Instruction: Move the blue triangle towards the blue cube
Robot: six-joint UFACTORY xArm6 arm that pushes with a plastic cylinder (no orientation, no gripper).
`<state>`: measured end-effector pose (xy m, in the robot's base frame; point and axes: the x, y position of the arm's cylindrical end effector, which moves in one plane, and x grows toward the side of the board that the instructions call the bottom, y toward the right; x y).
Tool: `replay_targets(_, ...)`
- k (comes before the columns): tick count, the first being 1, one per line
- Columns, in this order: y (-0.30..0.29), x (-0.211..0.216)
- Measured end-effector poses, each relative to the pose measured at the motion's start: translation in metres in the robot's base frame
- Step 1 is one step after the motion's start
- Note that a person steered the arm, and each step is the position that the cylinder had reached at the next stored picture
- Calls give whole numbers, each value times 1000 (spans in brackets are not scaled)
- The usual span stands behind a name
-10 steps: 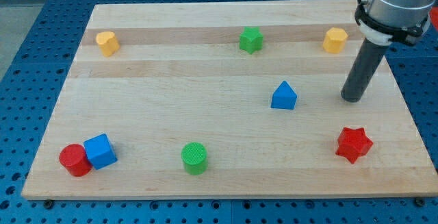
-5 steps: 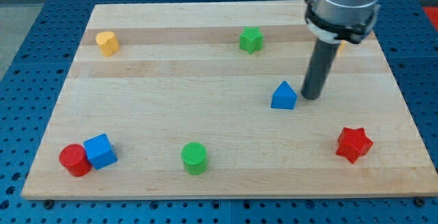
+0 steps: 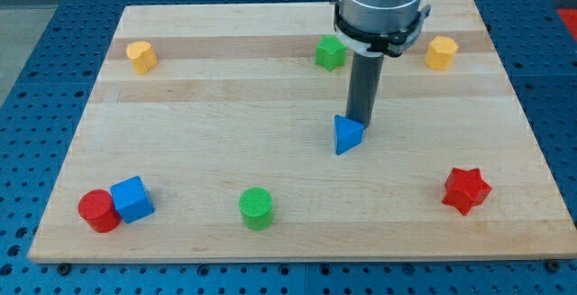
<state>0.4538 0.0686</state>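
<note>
I am steering a straight dark rod over a pale wooden board [image 3: 297,87] that fills most of the frame, and my tip [image 3: 360,123] has no jaws to open or close; it simply presses against the upper right side of the small blue plastic triangle [image 3: 347,135], just right of the frame's centre. The blue plastic cube [image 3: 132,198] sits far off in the lower left of the frame, touching a red plastic cylinder [image 3: 97,211] on its left. The main risk, as I judge it, is that contact on a slanted face lets the triangle spin or slip past the rod, so the push would run on without it. A second risk is the green plastic cylinder [image 3: 256,207] at lower centre, which lies just below the straight line to the cube and could be clipped if the path sags downward. Arriving too hard could also knock cube and red cylinder toward the board's lower left edge, which is close behind them. The wide middle band of the board looks open. Well clear are a yellow block [image 3: 141,56] at upper left, a green star-like block [image 3: 331,51] at top centre, another yellow block [image 3: 441,52] at upper right, and a red star [image 3: 466,189] at lower right.
</note>
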Motion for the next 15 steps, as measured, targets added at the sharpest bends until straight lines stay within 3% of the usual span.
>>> replay_targets(4, -45, 25)
replay_targets(5, -1, 25)
replay_targets(7, 1, 43)
replay_targets(15, -160, 46)
